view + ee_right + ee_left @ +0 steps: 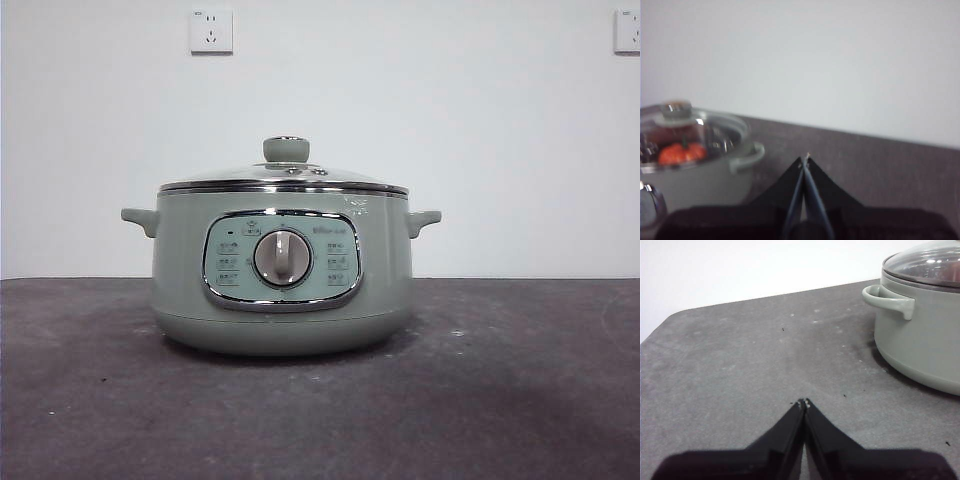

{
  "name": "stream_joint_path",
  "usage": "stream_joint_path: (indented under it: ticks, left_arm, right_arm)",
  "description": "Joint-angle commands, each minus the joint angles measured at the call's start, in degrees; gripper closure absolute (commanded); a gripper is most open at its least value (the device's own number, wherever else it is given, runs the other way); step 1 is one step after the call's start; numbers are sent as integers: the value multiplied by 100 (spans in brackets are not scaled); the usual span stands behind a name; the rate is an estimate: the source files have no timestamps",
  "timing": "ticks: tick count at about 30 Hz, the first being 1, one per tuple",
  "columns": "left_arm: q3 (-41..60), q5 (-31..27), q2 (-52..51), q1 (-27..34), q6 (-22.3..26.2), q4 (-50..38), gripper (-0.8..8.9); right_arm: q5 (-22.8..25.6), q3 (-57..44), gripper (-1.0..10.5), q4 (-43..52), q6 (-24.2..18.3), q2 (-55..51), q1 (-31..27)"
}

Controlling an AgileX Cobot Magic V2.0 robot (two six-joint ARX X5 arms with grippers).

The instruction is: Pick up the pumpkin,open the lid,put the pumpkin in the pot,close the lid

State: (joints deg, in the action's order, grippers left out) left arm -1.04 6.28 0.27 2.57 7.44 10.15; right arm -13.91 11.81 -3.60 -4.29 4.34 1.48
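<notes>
The sage-green pot [282, 270] stands on the dark table with its control panel and silver dial [282, 258] facing the front view. The glass lid [285, 178] with its green knob [286, 149] sits closed on the pot. In the right wrist view the pot [695, 177] is off to one side, and the orange pumpkin [681, 152] shows through the lid [692, 125], inside the pot. My left gripper [804, 402] is shut and empty over bare table, apart from the pot [922, 340]. My right gripper [805, 159] is shut and empty, apart from the pot.
The dark grey table [520, 390] runs to a white wall with two wall sockets [211, 31]. The table's rounded far corner [670, 320] shows in the left wrist view. Neither arm shows in the front view.
</notes>
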Motion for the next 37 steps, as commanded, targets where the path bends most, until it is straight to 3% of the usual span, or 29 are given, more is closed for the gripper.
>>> stream_joint_path:
  ticks: [1,8,17,21,37]
  left_arm:
    - [90,-13,-11,13,-33,-20,817]
    - [90,-13,-11,13,-31,-20,817]
    - [90,-13,-11,13,-33,-20,817]
    - [90,-13,-11,13,-33,-20,817]
    - [90,-13,-11,13,-33,-20,817]
  right_arm:
    - [225,-490,945,63,223,-186,-4]
    - [247,-1141,945,42,374,-428,-4]
    - [378,-1141,945,-619,396,-428,-2]
    - [376,-1141,945,-595,789,-428,7]
    - [378,-1141,945,-595,785,-428,4]
